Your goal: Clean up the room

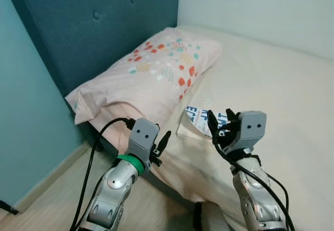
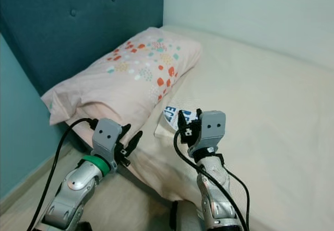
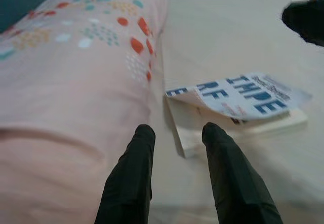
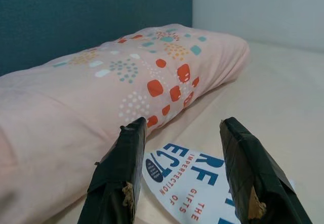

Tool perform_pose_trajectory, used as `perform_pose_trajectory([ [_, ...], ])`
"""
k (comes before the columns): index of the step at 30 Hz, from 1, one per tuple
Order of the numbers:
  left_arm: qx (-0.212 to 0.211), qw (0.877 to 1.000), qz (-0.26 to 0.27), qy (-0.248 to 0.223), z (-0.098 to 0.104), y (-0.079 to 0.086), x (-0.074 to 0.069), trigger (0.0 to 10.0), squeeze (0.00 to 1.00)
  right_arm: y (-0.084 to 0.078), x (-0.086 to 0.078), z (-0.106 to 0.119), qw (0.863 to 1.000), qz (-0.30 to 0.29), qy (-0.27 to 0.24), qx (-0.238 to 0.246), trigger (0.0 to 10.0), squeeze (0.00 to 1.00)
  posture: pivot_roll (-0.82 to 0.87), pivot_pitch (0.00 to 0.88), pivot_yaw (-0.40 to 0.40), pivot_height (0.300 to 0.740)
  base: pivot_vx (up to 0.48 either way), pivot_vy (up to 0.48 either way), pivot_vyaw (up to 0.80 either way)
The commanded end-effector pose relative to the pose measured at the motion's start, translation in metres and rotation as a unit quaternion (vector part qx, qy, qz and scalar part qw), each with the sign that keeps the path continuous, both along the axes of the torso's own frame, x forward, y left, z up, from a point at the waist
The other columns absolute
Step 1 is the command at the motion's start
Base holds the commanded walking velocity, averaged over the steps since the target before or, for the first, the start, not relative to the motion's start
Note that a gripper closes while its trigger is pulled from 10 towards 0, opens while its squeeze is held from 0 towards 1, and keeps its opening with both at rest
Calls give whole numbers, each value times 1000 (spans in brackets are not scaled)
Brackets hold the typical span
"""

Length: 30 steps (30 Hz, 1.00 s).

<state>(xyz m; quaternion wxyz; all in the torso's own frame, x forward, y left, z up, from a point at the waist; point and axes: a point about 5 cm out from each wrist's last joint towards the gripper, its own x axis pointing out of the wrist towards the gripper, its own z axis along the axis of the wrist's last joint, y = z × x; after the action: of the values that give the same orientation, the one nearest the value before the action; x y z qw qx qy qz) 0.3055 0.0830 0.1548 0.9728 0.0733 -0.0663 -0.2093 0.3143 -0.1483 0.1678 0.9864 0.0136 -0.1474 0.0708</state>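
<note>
**A:** Bedroom, bedside: which step of the tidy-up is in hand here?

**B:** By the look of it, the approach to the book (image 1: 201,120). It lies flat on the bed (image 1: 282,84), tucked just beside the lower edge of the patterned pillow (image 1: 151,71), its white-and-blue cover curling up off the pages at one side. Nothing has hold of it yet.

**A:** And the two arms?

**B:** Both are raised over the near edge of the mattress. The right pincer (image 4: 185,176) hovers just short of the book with its black fingers set wide apart, the cover's blue lettering showing between them. The left pincer (image 3: 174,171) sits lower and nearer the pillow, its fingers also parted and holding nothing, pointing toward the book's near corner.

**A:** So what does the next move call for?

**B:** A descent, most likely by the right pincer, since it is already nearing the target. A flat book on a soft sheet offers little to bite on (the lifted cover is the one obvious edge, but closing on it alone would probably leave the pages dangling). Better, in my judgement, to get one finger under the block of pages at the open side and press the other down on top.

**A:** Any hazard?

**B:** The pillow crowds one side, and the mattress will give under pressure, so the book may slide away.
</note>
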Motion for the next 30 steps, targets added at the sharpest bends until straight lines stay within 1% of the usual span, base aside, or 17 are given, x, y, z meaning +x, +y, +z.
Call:
perform_pose_trajectory([
  [1,3,1000,10,5,-4,1,2,10000,0,1,-2,-2,1000,1,8,1,10000,0,-144,62,39,631,0,0,0],
  [3,7,1000,16,6,-5,1,3,10000,0,1,-2,-3,1000,1,10,1,10000,0,-143,61,39,646,0,0,0],
  [11,4,1000,14,1,-2,-2,6,10000,0,0,-1,-3,1000,0,14,-1,10000,0,-144,61,40,676,0,0,0],
  [16,3,1000,14,-3,-1,-4,9,10000,0,0,-1,-4,1000,1,17,-1,10000,0,-144,59,42,711,0,0,0],
  [17,3,1000,14,-3,-1,-4,9,10000,0,0,-1,-4,1000,1,17,-1,10000,0,-144,59,42,711,0,0,0],
  [22,6,1000,17,-5,-1,-3,10,10000,0,1,-1,-4,1000,1,18,0,10000,0,-142,58,42,740,0,0,0],
  [30,7,1000,20,-4,-2,-2,10,10000,0,1,0,-4,1000,-3,18,3,10000,0,-140,58,43,740,0,0,0],
])
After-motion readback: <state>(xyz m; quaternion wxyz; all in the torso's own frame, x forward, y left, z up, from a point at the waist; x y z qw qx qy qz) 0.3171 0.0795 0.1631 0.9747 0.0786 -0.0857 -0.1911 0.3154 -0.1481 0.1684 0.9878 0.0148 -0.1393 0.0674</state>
